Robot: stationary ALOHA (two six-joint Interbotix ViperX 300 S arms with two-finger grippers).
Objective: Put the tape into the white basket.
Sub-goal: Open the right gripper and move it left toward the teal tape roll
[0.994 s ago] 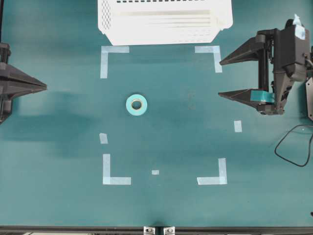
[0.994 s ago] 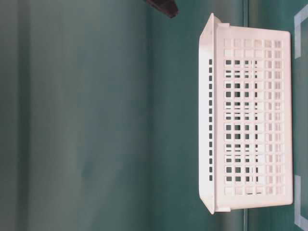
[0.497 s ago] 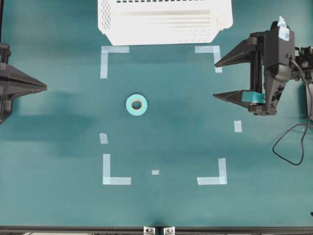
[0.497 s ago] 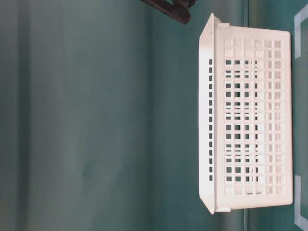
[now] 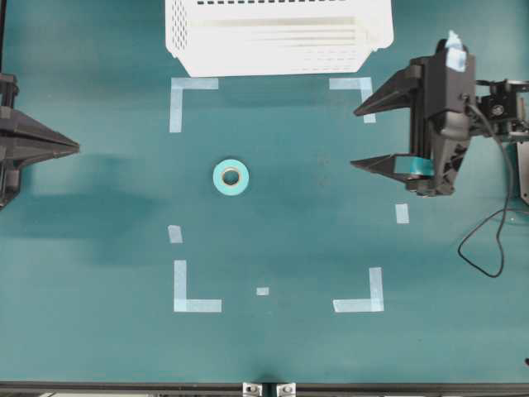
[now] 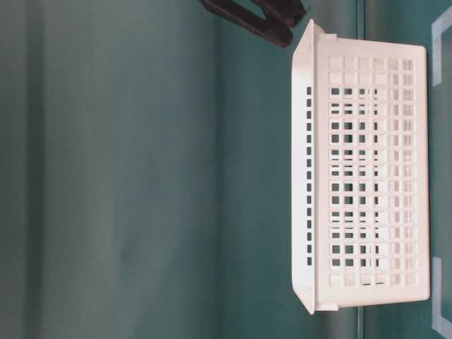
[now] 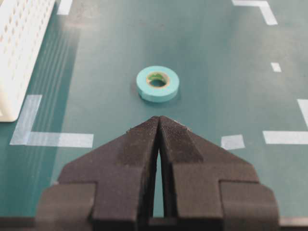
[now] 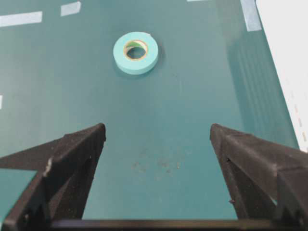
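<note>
The turquoise tape (image 5: pixel 231 177) lies flat on the green table, inside the marked rectangle; it also shows in the left wrist view (image 7: pixel 157 83) and the right wrist view (image 8: pixel 135 52). The white basket (image 5: pixel 277 35) stands at the table's far edge and shows side-on in the table-level view (image 6: pixel 364 176). My right gripper (image 5: pixel 355 136) is open and empty, well to the right of the tape, jaws wide apart (image 8: pixel 156 132). My left gripper (image 5: pixel 74 147) is shut and empty at the far left (image 7: pixel 159 119), pointing at the tape.
Pale blue L-shaped corner marks (image 5: pixel 194 288) and small strips (image 5: pixel 402 213) lie flat on the table. A black cable (image 5: pixel 488 240) loops at the right edge. The basket's wall (image 7: pixel 19 48) is at the left in the left wrist view.
My right gripper has moved left toward the table's middle, still open. The left gripper and the tape have not moved.
</note>
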